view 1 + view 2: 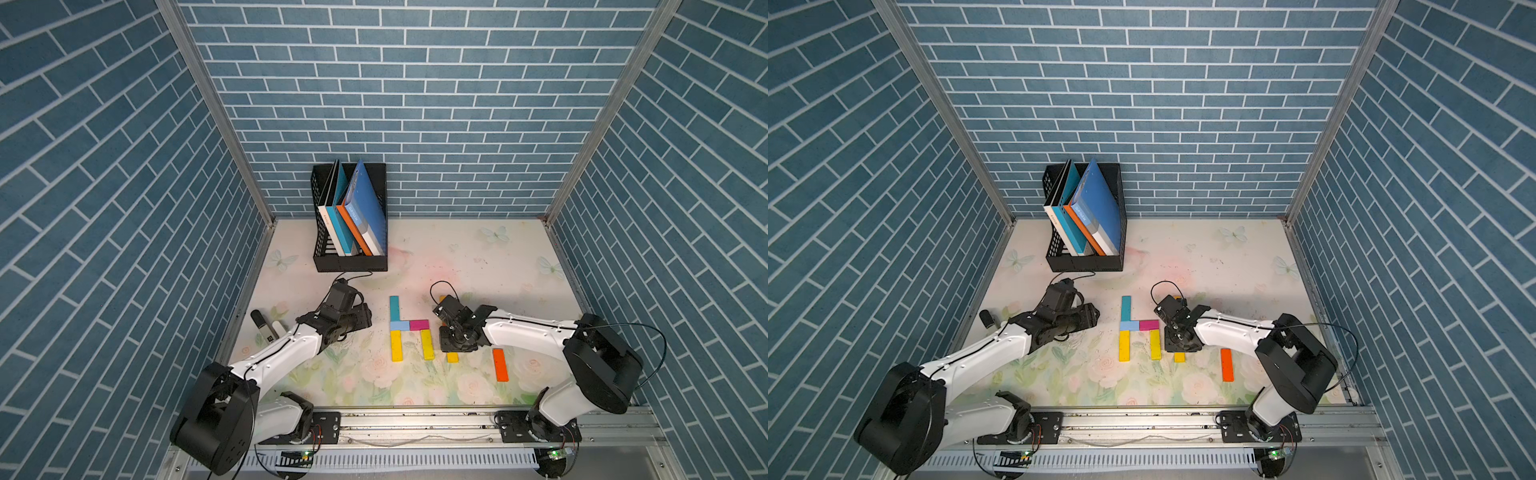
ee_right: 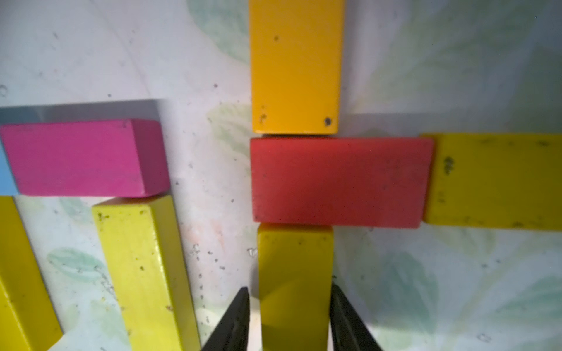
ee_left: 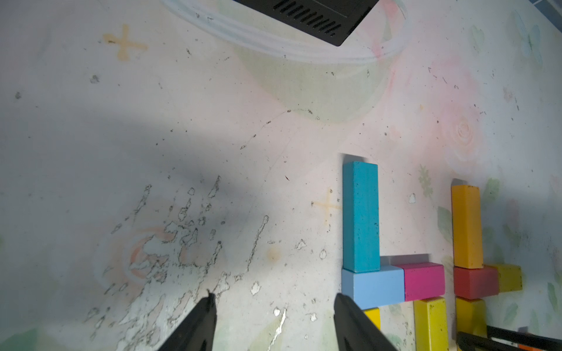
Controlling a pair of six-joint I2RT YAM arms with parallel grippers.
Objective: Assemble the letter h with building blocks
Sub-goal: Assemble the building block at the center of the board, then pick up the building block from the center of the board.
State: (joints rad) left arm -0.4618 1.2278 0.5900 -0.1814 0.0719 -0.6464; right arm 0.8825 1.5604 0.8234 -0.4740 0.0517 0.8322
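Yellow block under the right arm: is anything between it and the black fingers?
Nothing visible does. The right arm's fingers stand on either side of that yellow block, with only a sliver of bare table between one finger and it. The block's end away from the fingers meets the red block.

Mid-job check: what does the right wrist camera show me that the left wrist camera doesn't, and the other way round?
Right wrist only: a close look at the right gripper flanking a yellow block set end-on against the red block; whether it grips is unclear. Left wrist only: the left gripper, open and empty, the teal block and the black file holder's corner. Both: the red block, magenta block and orange-yellow block.
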